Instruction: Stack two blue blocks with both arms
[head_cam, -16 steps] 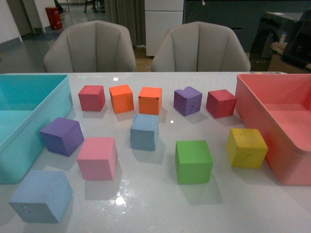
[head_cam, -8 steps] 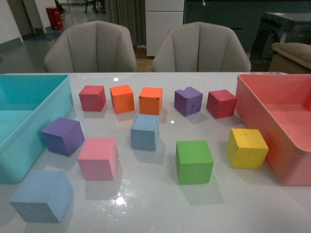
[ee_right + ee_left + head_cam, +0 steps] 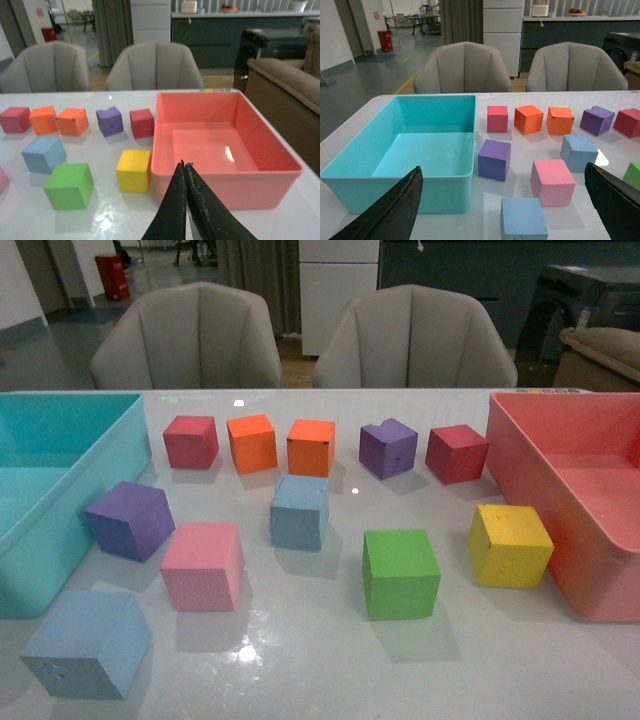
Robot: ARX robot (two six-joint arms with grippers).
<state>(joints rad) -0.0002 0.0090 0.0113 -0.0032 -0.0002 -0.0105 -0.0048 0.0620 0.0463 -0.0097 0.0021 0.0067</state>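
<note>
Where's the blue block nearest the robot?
In the front view, the blue block sits at the near left, just in front of the turquoise bin, with the pink block behind it to the right.

Place: looks like an open-plan office or lab floor, not a home
Seating: grey padded chairs [image 3: 187, 337] are parked behind the white desk [image 3: 330, 660]
Backdrop: a dark counter [image 3: 215, 40], a white cabinet [image 3: 502, 35] and a yellow floor line [image 3: 410, 81] are seen

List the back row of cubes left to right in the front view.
red cube → lighter orange cube → deeper orange cube → notched purple cube → dark red cube
</note>
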